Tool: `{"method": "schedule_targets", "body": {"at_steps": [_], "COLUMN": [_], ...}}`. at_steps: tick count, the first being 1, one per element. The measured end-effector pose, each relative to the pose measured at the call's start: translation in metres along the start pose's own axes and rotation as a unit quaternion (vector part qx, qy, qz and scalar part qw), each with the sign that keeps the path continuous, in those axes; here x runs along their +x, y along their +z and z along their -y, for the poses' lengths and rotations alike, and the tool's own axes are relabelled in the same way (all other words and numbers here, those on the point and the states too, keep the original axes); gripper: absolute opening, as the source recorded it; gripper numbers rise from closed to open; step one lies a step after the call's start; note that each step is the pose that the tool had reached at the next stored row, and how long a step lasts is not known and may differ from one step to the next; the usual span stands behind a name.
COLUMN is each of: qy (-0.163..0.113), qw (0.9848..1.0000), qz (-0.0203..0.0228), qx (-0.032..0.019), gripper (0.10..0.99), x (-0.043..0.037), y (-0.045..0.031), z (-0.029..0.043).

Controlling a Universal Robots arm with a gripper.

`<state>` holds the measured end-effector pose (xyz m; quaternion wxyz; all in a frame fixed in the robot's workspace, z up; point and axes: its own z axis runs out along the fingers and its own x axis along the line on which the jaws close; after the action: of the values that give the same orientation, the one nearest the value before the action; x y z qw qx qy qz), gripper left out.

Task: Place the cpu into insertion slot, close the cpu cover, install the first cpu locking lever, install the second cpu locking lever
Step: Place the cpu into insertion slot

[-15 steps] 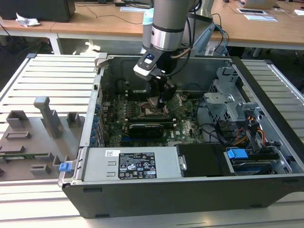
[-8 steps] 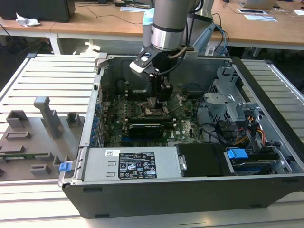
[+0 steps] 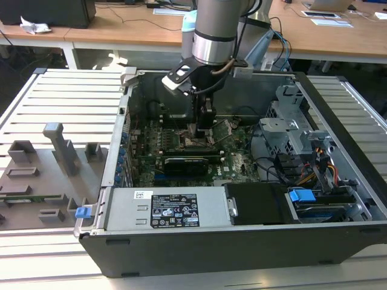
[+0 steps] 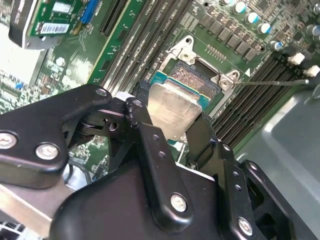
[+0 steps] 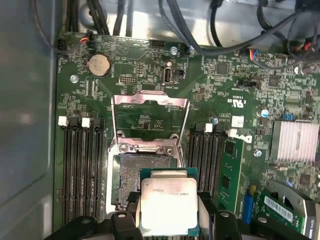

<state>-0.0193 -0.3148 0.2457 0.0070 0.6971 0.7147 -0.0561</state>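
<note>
Gripper (image 4: 170, 119) pinches flat silvery cpu (image 5: 168, 205) near insertion slot (image 5: 125, 176).

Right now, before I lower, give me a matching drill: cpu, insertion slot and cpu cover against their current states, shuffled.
1. cpu
2. insertion slot
3. cpu cover

a. swung up, open
b. clamped in the hand
c. bare, nothing seated in it

Pairs: 1-b, 2-c, 3-a.
</note>
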Motion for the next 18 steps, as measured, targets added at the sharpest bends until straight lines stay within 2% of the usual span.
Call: {"method": "schedule_targets", "body": {"at_steps": [2, 5, 6, 7, 10, 11, 12, 14, 16, 18], "qy": [0.012, 0.012, 0.014, 0.015, 0.015, 0.015, 0.015, 0.015, 0.015, 0.015], "qw": [0.9999, 0.9999, 0.9998, 0.9994, 0.9994, 0.9994, 0.9993, 0.9993, 0.9993, 0.9993], "qz": [-0.0007, -0.0008, -0.0006, -0.0007, -0.0065, -0.0107, -0.0132, -0.0132, -0.0132, -0.0132], "qx": [0.0011, 0.0011, -0.0154, -0.0296, -0.0303, -0.0304, -0.0304, -0.0303, -0.0304, -0.0304], "gripper": [0.541, 0.541, 0.541, 0.541, 0.541, 0.541, 0.541, 0.541, 0.541, 0.541], "x": [0.0000, 0.0000, 0.0000, 0.0001, 0.0033, 0.0047, 0.0057, 0.0066, 0.0076, 0.0081], "y": [0.0000, 0.0000, 0.0004, 0.0007, 0.0022, 0.0033, 0.0048, 0.0119, 0.0190, 0.0218], "z": [0.0000, 0.0000, -0.0001, -0.0001, 0.0009, 0.0013, 0.0020, 0.0049, 0.0047, 0.0050]}}
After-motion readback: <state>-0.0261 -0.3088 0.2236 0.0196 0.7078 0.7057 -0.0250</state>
